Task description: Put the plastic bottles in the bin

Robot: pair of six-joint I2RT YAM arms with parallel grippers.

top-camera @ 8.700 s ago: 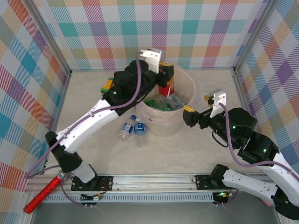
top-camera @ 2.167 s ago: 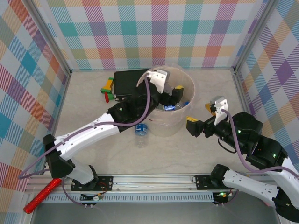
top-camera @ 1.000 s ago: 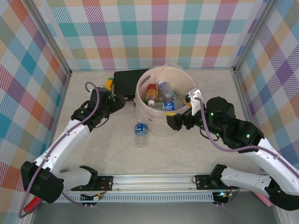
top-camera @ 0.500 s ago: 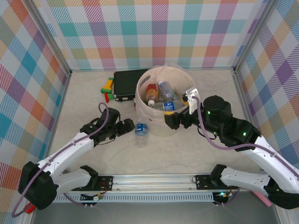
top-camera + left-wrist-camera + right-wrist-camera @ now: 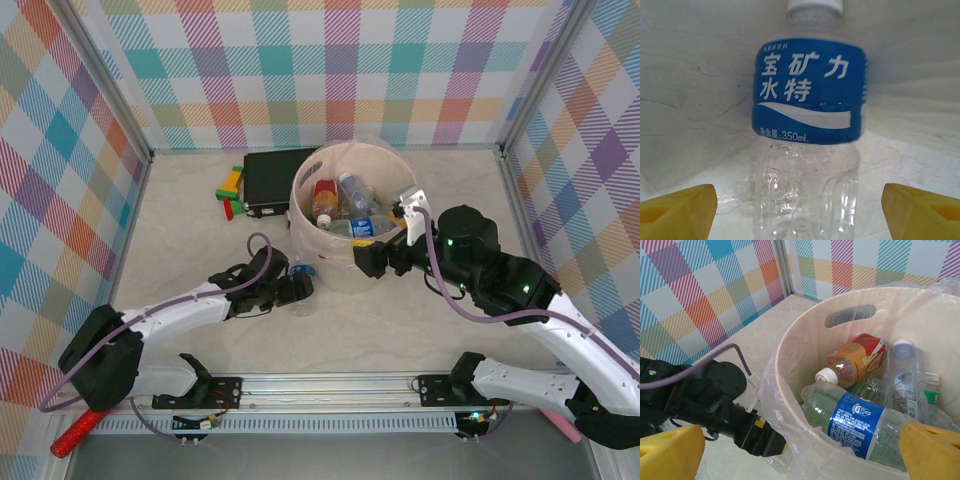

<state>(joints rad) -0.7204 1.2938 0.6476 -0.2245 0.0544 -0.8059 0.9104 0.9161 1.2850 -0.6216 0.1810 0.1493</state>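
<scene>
Top: one blue-labelled bottle (image 5: 304, 271) lies on the table (image 5: 190, 230), just left of the bin (image 5: 352, 147) holding at least three bottles (image 5: 322, 200). The left arm is stretched low with the left gripper (image 5: 292, 288) at it, and the right gripper (image 5: 362, 260) is by the bin's near rim. Left wrist: yellow fingertips (image 5: 677, 210) spread wide either side of the bottle, not touching. Right wrist: fingertips (image 5: 670, 452) wide apart, empty, above the bin.

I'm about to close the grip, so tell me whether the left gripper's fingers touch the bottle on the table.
Apart. In the left wrist view the left gripper is open, with bare table between each yellow fingertip and the bottle.
</scene>
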